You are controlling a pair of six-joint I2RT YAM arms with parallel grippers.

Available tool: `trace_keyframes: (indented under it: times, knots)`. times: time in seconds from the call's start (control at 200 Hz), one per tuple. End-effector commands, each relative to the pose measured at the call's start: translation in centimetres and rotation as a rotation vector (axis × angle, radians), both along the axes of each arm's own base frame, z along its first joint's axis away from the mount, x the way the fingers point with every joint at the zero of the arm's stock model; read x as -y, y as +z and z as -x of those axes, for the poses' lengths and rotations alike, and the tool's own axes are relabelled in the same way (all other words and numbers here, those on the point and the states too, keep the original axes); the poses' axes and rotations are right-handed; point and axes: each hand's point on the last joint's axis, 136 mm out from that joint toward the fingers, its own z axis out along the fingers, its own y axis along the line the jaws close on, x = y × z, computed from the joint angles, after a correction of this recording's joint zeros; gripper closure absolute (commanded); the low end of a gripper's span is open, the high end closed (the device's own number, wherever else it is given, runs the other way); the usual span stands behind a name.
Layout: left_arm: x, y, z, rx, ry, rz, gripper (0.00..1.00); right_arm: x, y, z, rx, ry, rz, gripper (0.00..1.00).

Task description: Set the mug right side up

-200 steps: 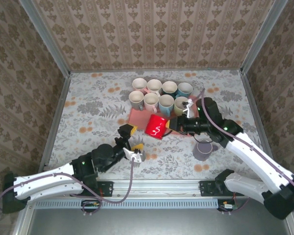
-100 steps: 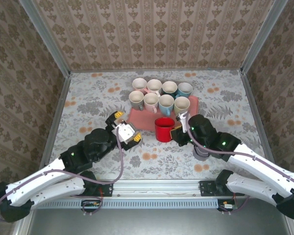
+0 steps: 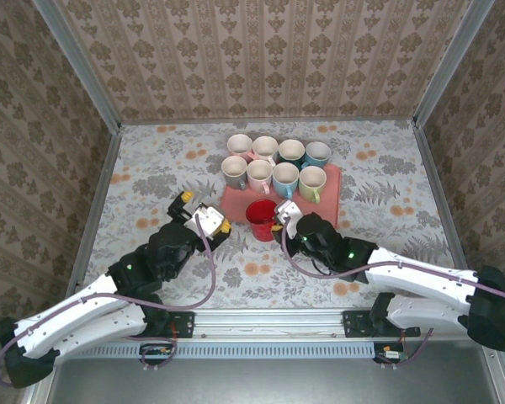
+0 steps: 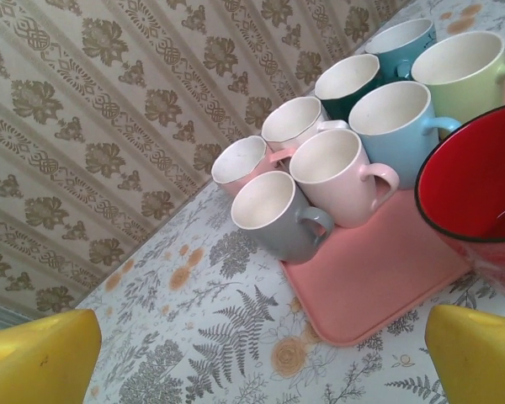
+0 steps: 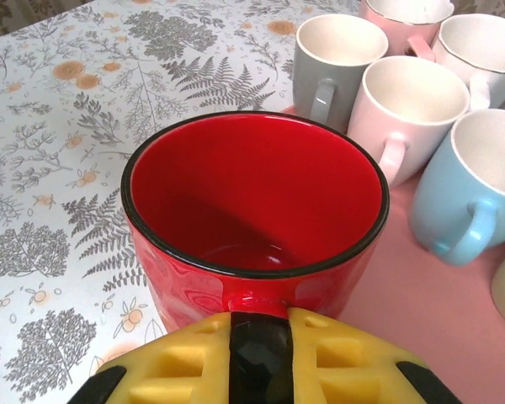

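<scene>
Right tool (image 3: pixel 279 223) is clamped on the handle side of the red mug (image 3: pixel 259 217), which is held mouth up above the near edge of the pink tray (image 4: pixel 362 269), partly over the flowered desk (image 3: pixel 151 177). Left tool (image 3: pixel 204 212) hangs just left of the mug, yellow fingers (image 4: pixel 38 358) spread wide, holding nothing. Eight other mugs (image 3: pixel 260 174) stand upright in two rows on the tray.

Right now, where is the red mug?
In the top view the red mug is upright at centre, above the pink tray's near edge, just in front of the pale pink mug, with the right gripper shut on it.
</scene>
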Motion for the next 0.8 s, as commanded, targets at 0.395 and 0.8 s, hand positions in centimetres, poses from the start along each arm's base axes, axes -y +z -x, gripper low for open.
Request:
trace_keyframes:
  times: [0.395,0.8]
  knots:
    - [-0.3,0.9,-0.1,0.042,0.008,0.030,0.00,-2.1,1.0,-5.5,0.219,-0.190,-0.096,1.00]
    - [-0.3,0.8,-0.1,0.047,0.009,0.024,0.00,-2.3,-2.5,-7.7,0.161,-0.315,-0.108,1.00]
